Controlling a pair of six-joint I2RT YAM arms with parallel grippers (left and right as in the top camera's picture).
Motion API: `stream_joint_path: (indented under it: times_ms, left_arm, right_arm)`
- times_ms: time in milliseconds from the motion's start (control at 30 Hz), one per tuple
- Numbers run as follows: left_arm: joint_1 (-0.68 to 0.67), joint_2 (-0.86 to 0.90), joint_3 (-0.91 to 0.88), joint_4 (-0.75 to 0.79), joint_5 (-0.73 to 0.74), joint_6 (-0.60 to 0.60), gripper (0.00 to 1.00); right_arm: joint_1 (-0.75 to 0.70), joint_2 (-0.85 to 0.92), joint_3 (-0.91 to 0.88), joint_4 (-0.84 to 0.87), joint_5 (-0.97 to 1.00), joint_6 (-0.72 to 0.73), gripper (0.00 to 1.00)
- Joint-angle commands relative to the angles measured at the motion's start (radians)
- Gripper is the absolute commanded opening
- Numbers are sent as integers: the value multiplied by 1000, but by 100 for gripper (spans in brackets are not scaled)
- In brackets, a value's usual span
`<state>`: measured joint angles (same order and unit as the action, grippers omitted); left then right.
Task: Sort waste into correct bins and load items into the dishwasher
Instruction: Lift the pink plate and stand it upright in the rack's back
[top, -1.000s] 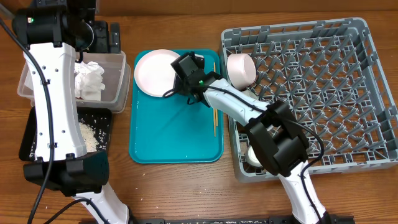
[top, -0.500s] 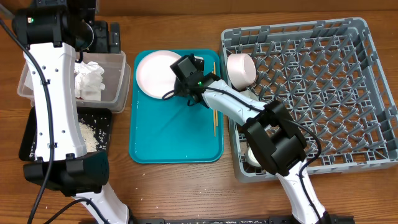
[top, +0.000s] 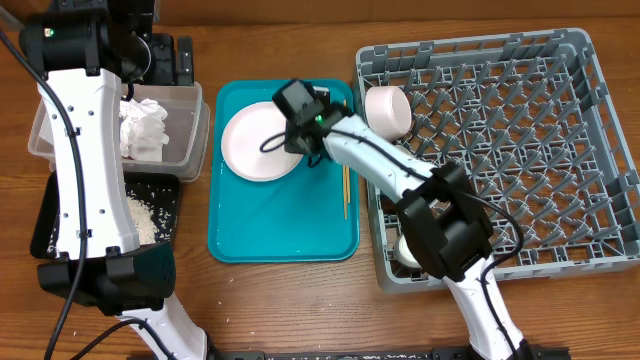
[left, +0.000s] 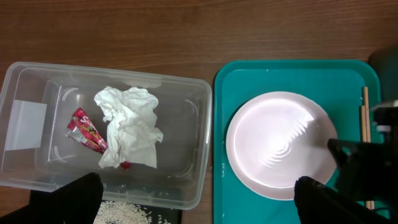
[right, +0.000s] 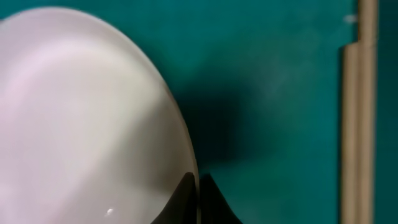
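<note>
A pale pink plate (top: 257, 142) lies on the teal tray (top: 280, 225); it also shows in the left wrist view (left: 280, 143) and the right wrist view (right: 81, 118). My right gripper (top: 300, 138) (right: 198, 186) is shut on the plate's right rim. Wooden chopsticks (top: 346, 180) (right: 357, 118) lie on the tray to its right. The clear tub (left: 37, 168) holds the crumpled napkin (left: 127, 127) and the red wrapper (left: 86, 130). Rice (top: 140, 218) lies in the black tray (top: 50, 215). My left gripper (left: 199, 199) hangs open above the tub's edge. A cup (top: 388, 112) lies in the grey rack (top: 600, 150).
A bowl (top: 408, 250) sits in the rack's near left corner under my right arm. The left arm stands over the tub and black tray. Bare wood lies in front of the teal tray.
The plate has shifted towards the near side on the teal tray, with my right gripper on its rim. The left arm has not moved.
</note>
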<state>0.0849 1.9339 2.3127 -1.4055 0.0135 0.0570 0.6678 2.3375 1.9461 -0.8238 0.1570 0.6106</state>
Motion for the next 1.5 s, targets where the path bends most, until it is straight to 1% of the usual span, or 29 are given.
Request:
stream_joint_path:
  times_ms: [0,100,200,300,433,567,700,800,900,1033,1300,1400,1467]
  left_arm:
    - [-6,9,18,4,-6,-12,100]
    - [-6,9,18,4,-6,-12,100]
    - [-6,9,18,4,-6,-12,100]
    - [-6,9,18,4,-6,-12,100]
    - [-6,9,18,4,-6,-12,100]
    - [-6,9,18,4,-6,-12,100]
    - [-6,9,18,4,-6,-12,100]
    - [-6,9,18,4,-6,-12,100]
    - [-6,9,18,4,-6,-12,100]
    - [-6,9,18,4,-6,-12,100]
    - [-6,9,18,4,-6,-12,100]
    - [-6,9,18,4,-6,-12,100]
    - [-6,9,18,4,-6,-12,100]
  right_arm:
    - [-29,-69,158,-80,32,-142,4]
    - [-64,-139,262,-179,84,-201,4]
    - [-111,-210,303,-212,188,-261,4]
    - [-167,-273,303,-236,348,-309,4]
    - [-238,-324,303,-315,587,-374,4]
    - [-285,-338,303,-416,798,-468,4]
    - [-319,-338,293,-448,969,-486,4]
    - [-337,-333,291,-447,979,-556,4]
    - [-342,-328,280,-446,979,-586,4]
    - [-344,-328,230,-433,978,-586,4]
    - [-344,-328,51,-313,955,-586,4]
    - [-344,-328,-4,-274,924,-586,4]
    - [-344,-328,-23,-259,868,-585,4]
